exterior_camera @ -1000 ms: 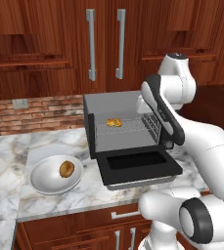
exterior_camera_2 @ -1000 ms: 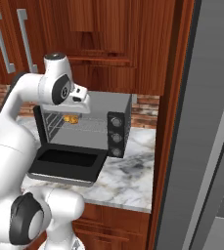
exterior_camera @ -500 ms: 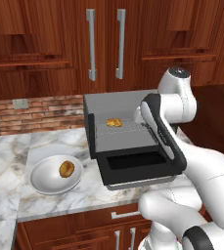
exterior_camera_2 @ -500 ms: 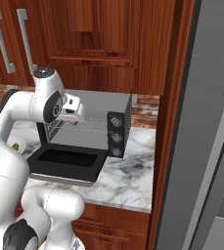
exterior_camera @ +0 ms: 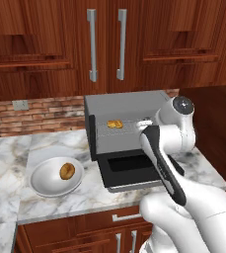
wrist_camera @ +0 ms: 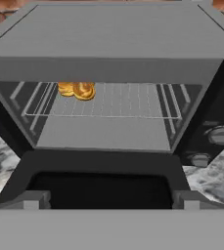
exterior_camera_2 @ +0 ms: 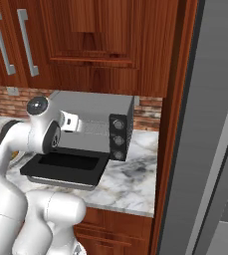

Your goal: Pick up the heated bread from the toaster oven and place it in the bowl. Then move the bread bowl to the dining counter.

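The toaster oven [exterior_camera: 127, 106] stands on the marble counter with its black door [exterior_camera: 136, 170] dropped open. The heated bread [exterior_camera: 115, 124] lies on the wire rack at the back left of the cavity, also seen as golden lumps of bread [wrist_camera: 77, 90] in the hand view. My gripper [wrist_camera: 111, 201] hovers in front of the oven mouth over the door, open, with nothing between its fingertips [wrist_camera: 31, 200]. Left of the oven sits the white bowl [exterior_camera: 44, 179], holding a darker brown bun [exterior_camera: 66, 171].
Three knobs [exterior_camera_2: 118, 133] sit on the oven's right side. Wood cabinets hang close above, with a brick backsplash [exterior_camera: 40, 116] behind. A tall grey fridge side [exterior_camera_2: 205, 124] bounds the counter [exterior_camera_2: 130, 179] on the right. My own forearm [exterior_camera: 161, 163] crosses the oven door.
The arm has swung down and leftward, bringing the hand from above the oven's right side to the level of the oven opening. Bread, bowl and oven have not moved.
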Controlling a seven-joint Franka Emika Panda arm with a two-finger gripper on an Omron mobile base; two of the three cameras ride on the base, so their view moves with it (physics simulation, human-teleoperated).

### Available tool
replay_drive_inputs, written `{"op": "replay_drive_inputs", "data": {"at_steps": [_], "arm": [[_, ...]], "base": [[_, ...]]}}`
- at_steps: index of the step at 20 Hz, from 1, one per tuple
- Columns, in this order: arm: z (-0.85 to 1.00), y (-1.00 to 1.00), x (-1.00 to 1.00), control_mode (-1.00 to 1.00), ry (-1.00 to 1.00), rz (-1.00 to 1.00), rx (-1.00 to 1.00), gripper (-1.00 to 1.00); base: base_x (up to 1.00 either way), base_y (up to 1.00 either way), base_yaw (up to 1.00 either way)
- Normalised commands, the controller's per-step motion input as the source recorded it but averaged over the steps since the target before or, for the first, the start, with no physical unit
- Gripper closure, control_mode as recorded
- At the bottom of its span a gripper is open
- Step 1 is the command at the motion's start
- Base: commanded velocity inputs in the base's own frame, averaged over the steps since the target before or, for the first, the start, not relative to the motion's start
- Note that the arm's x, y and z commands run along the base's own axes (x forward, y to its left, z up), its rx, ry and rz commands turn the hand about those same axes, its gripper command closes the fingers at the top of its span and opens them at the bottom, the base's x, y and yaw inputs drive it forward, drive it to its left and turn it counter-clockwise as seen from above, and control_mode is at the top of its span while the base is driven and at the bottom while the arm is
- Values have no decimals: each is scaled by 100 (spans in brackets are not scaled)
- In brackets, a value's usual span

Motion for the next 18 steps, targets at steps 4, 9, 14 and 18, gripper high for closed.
{"op": "replay_drive_inputs", "data": {"at_steps": [4, 9, 14, 18], "arm": [[-12, 0, 1, -100, -25, -4, 11, -100], [0, 0, 8, -100, -21, -2, 8, -100], [-3, 0, 26, -100, -6, 0, 0, -100], [0, 0, 14, -100, -6, 0, 0, -100]], "base": [[0, 0, 0], [0, 0, 0], [0, 0, 0], [0, 0, 0]]}}
